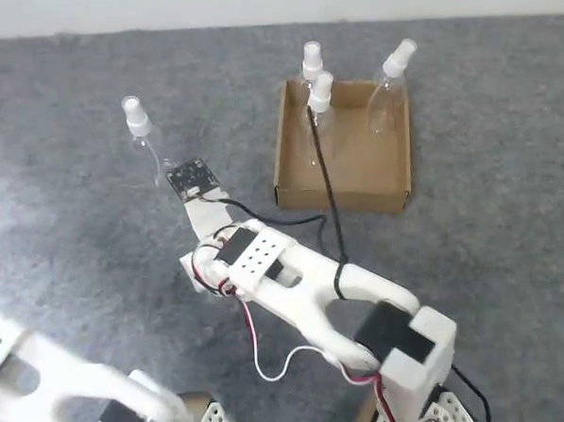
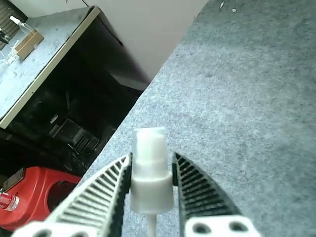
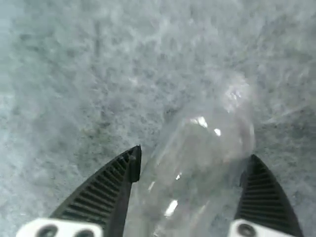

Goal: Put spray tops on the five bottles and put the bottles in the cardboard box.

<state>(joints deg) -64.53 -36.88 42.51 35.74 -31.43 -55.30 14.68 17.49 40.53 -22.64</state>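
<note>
Bottles with spray tops, three, stand in the cardboard box; a fourth bottle, capped, stands on the surface outside. My left hand is clenched on a loose spray top, so I judge a fifth is left to cap. My right hand, released, straddles a clear bottle, unboxed.

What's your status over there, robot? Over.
Left gripper shut on a spray top. Right gripper around a clear bottle, grip unclear. Three topped bottles in the cardboard box.
</note>
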